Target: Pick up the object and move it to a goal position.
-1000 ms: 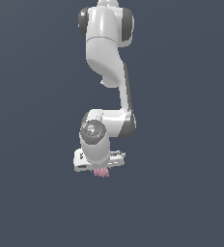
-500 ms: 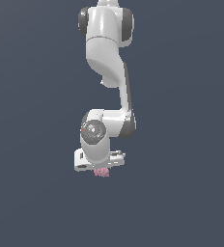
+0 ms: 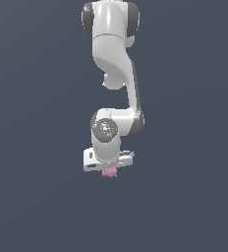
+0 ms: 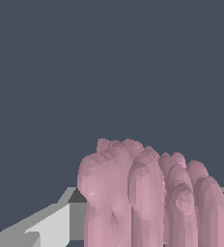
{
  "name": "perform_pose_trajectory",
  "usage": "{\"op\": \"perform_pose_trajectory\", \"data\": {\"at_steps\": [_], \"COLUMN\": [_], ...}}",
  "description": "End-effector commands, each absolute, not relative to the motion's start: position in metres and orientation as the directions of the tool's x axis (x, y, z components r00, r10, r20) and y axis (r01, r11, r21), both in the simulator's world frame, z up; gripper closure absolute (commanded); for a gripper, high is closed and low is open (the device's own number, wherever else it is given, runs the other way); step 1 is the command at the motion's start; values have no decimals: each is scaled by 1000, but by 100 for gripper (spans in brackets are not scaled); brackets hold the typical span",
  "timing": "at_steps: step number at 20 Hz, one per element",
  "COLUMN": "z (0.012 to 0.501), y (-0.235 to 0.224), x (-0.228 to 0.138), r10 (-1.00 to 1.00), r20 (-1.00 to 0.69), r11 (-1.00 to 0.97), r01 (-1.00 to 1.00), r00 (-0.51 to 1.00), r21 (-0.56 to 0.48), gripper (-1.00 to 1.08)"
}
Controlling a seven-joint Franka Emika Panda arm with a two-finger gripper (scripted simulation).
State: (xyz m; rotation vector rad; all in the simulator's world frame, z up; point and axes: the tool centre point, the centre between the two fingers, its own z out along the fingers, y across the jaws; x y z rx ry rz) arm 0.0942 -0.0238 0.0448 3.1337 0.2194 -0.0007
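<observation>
Wrist view is showing the ribbed pink object [image 4: 152, 198] apparently sitting clamped in the gripper [image 3: 109, 170], being held for carrying toward the goal.

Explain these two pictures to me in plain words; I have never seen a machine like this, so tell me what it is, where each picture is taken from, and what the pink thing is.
These are computer renders, not photos. The exterior view shows a white jointed robot arm hanging over a plain dark grey background. At its lower end is its tool, the part that grasps. A small pink object sits right under it. The wrist view comes from a camera mounted on the arm's wrist, so the same object looks large in the lower part of the frame: pale pink, with rounded upright ribs. The grey shape behind it is part of the tool. The object appears to be held in the tool, though the fingers themselves are hidden. Nothing else is visible.
</observation>
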Motion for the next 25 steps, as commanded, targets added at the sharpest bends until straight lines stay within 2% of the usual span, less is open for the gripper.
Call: {"op": "perform_pose_trajectory", "data": {"at_steps": [1,16,25], "z": [45,47,48], "y": [-9,119,150], "x": [87,26,14], "r10": [140,140,140], "r20": [0,0,0], "r11": [-990,-990,-990], "r01": [140,140,140], "r00": [990,990,990], "r21": [0,0,0], "gripper": [108,108,108]}}
